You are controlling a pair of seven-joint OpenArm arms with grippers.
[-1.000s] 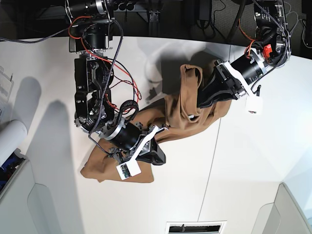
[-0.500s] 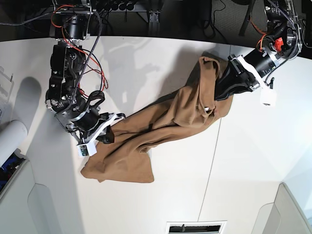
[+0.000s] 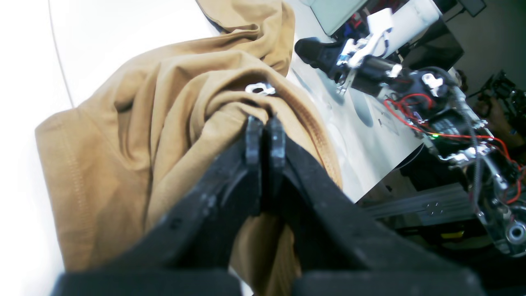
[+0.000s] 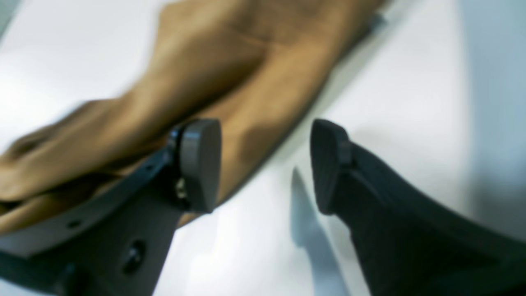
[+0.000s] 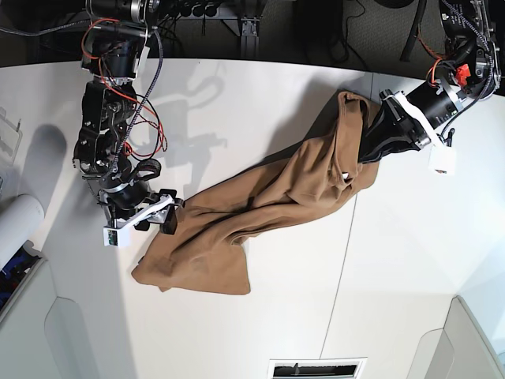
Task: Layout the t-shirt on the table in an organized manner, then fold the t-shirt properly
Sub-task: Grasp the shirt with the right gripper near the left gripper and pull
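The tan t-shirt (image 5: pixel 260 197) lies stretched in a rumpled diagonal band across the white table (image 5: pixel 237 118), from lower left to upper right. My left gripper (image 5: pixel 368 154) is shut on the shirt's upper right end. In the left wrist view the jaws (image 3: pixel 265 123) pinch a fold of the t-shirt (image 3: pixel 164 102) close to the small white tag (image 3: pixel 259 88). My right gripper (image 5: pixel 167 218) stands open at the shirt's lower left edge. In the blurred right wrist view the gripper (image 4: pixel 263 164) holds nothing, with the t-shirt (image 4: pixel 230 74) running under its left finger (image 4: pixel 197 164).
Grey-white bins stand at the front left (image 5: pixel 31 324) and front right (image 5: pixel 469 339) corners. A white roll (image 5: pixel 17 225) lies at the left edge. A dark seam (image 5: pixel 343 260) crosses the table, and a vent (image 5: pixel 316 368) sits at the front edge.
My right gripper has moved left and opened. My left gripper has pulled its fold of the shirt a little to the right.
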